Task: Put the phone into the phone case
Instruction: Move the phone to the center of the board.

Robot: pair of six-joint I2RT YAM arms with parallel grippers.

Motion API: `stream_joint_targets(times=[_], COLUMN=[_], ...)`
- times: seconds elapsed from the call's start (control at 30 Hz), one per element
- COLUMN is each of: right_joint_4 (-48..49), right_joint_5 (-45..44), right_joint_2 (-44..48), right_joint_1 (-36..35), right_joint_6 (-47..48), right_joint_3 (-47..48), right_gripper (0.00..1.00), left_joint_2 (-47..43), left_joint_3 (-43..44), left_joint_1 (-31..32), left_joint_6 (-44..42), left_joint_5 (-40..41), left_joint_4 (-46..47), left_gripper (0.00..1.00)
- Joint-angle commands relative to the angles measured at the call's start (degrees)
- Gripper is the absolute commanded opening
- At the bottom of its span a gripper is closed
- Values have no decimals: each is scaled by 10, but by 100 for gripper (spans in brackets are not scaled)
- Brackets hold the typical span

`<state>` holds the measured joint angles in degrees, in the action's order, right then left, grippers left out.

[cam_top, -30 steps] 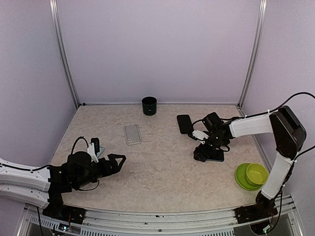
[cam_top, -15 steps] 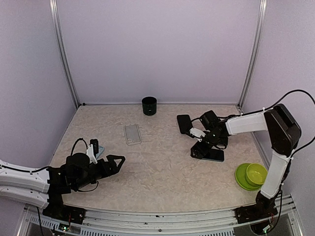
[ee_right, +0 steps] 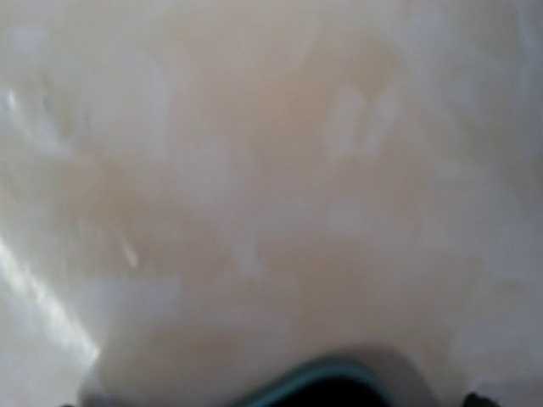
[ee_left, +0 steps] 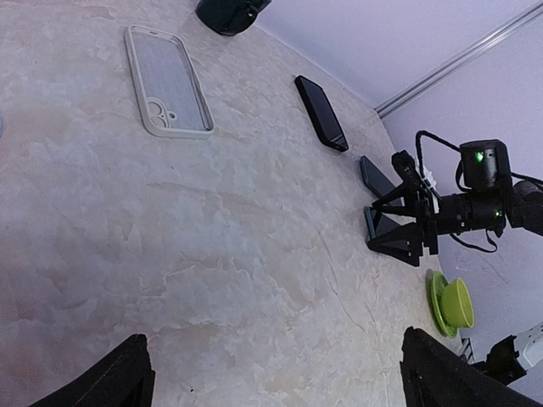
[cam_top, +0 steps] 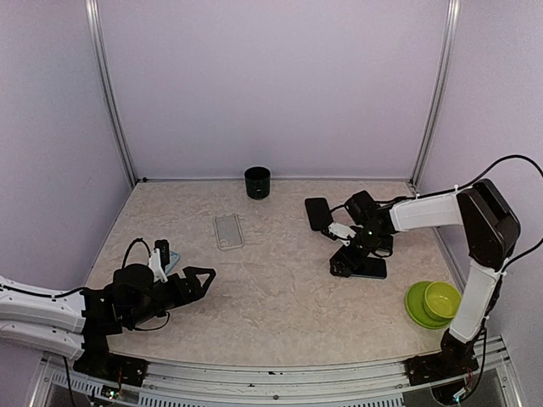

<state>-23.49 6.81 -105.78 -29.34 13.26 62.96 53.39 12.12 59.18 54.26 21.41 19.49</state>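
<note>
Beige marbled table is seen under everything. Nearest the arm bases, the left gripper is held low over the table, on the near side of the phone case and a touch to its left. Its jaws are spread wide and grip nothing.

A green bowl is set on a green plate, far to the right of the case and nearer than it.

Further in, the right gripper is pointed down at the table, to the right of the case and slightly nearer, with its jaws wide apart. A dark phone with a bluish edge is laid flat there, its end right at the fingertips. Contact cannot be made out.

The clear case is laid flat on the table, well apart from that phone. A black phone is found to the right of the case and slightly farther back.

Farthest of all, a dark cup is stood upright beyond the case, by the back wall.
</note>
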Motion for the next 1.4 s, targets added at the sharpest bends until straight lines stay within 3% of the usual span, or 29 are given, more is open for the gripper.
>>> stream_joint_targets(times=[0.0, 0.5, 0.8, 0.9, 1.37], right_joint_4=[-68, -65, -72, -67, -44], right_joint_5=[-38, -36, 4, 15, -74], right_joint_2=[21, -7, -20, -18, -44], right_joint_1=[5, 18, 20, 16, -82], right_joint_6=[5, 12, -5, -18, -194], right_joint_3=[1, -11, 2, 3, 37], right_gripper=[99, 98, 77, 76, 67], left_joint_2=[7, 19, 8, 9, 22], left_joint_3=[-5, -5, -16, -13, -18], left_joint_1=[-4, -4, -4, -4, -4], left_joint_6=[3, 1, 7, 5, 10], left_joint_5=[-4, -12, -10, -10, -10], left_joint_4=[21, 31, 33, 33, 50], left_gripper=[99, 99, 99, 99, 99])
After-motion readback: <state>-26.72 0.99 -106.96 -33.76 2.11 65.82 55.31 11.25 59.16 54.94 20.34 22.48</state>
